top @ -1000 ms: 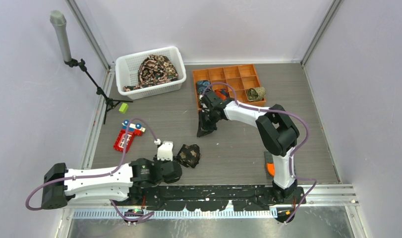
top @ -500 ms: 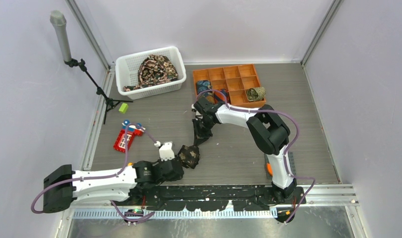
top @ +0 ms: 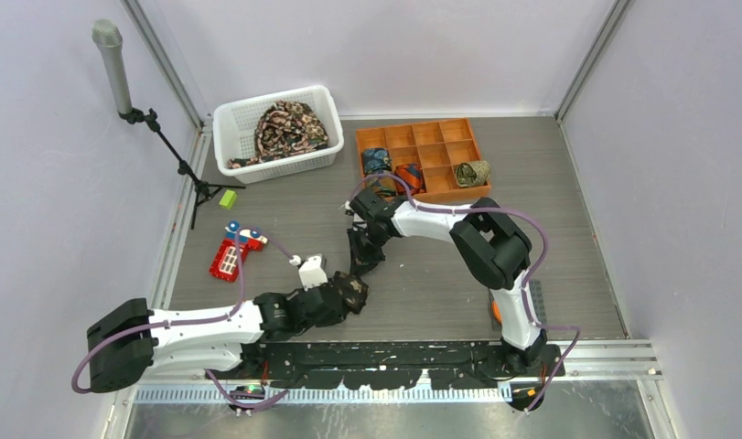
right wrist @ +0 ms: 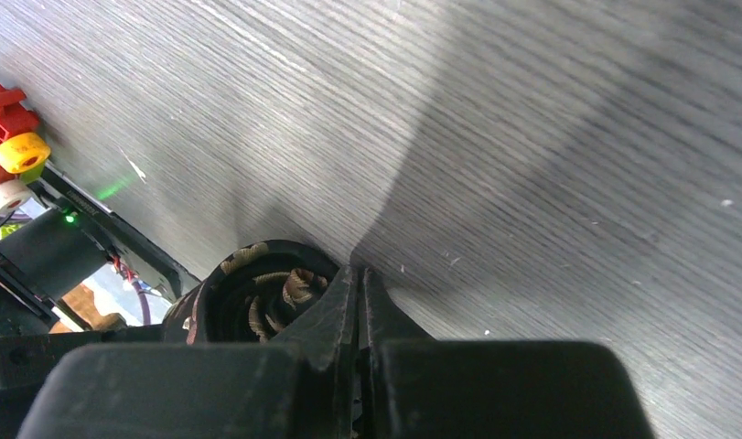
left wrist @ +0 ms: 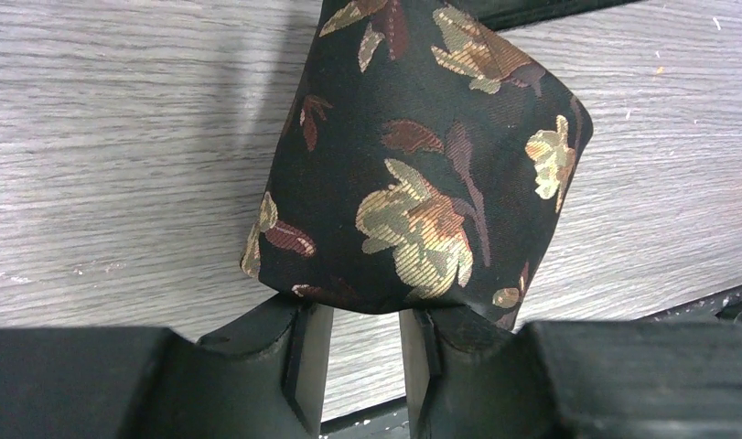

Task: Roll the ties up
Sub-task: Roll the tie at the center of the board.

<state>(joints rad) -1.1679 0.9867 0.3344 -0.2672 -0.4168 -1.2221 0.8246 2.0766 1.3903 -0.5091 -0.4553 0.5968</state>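
Observation:
A black tie with a tan and pink floral print lies near the table's front as a compact roll (top: 351,291) (left wrist: 413,165). My left gripper (top: 336,298) (left wrist: 365,311) meets its near edge, and the fabric lies over both fingertips while table shows between the fingers lower down. The tie's short loose tail runs up to my right gripper (top: 361,259) (right wrist: 360,274), whose jaws are pressed together on it. In the right wrist view the roll's spiral end (right wrist: 257,293) shows just left of the fingers.
A white basket (top: 222,123) at the back left holds a heap of printed ties. An orange divided tray (top: 437,134) holds rolled ties: blue (top: 376,161), orange-red (top: 408,174), olive (top: 472,172). A red toy (top: 232,254), a green block (top: 227,198) and a tripod (top: 179,165) stand left.
My right gripper has travelled left and nearer, down toward the roll, shortening the loose tail. My left gripper has pushed forward onto the roll and narrowed.

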